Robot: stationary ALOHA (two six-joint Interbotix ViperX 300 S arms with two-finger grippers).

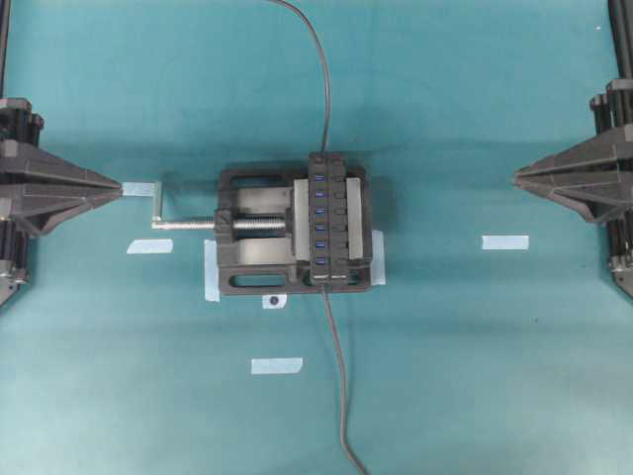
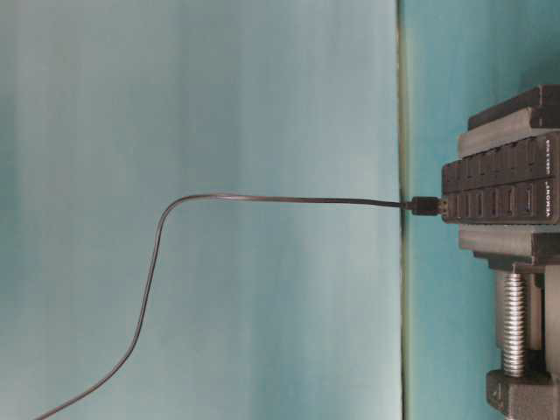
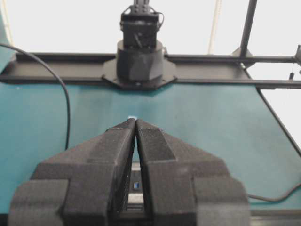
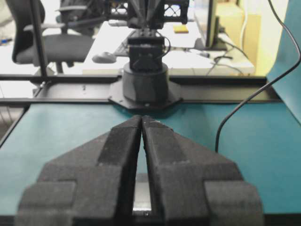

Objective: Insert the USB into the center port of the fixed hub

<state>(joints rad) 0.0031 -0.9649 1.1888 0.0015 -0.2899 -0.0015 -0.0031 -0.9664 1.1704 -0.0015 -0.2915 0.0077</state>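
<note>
The left claw (image 1: pixel 121 187) sits at the left edge of the bench (image 1: pixel 475 376), its fingers pressed together tip to tip, pinching nothing and touching nothing, held high above the bench. The right claw (image 1: pixel 516 176) mirrors it at the right edge, fingers likewise drawn together at the tips and empty. Between them, at the middle of the bench, a black vise (image 1: pixel 247 237) with a silver screw crank (image 1: pixel 183 224) clamps the fixed hub (image 1: pixel 331 220), whose row of blue slots runs front to back; the center port (image 1: pixel 320 210) is unoccupied. Dark cables run from both ends of the hub; the USB plug itself can be seen at one end
</note>
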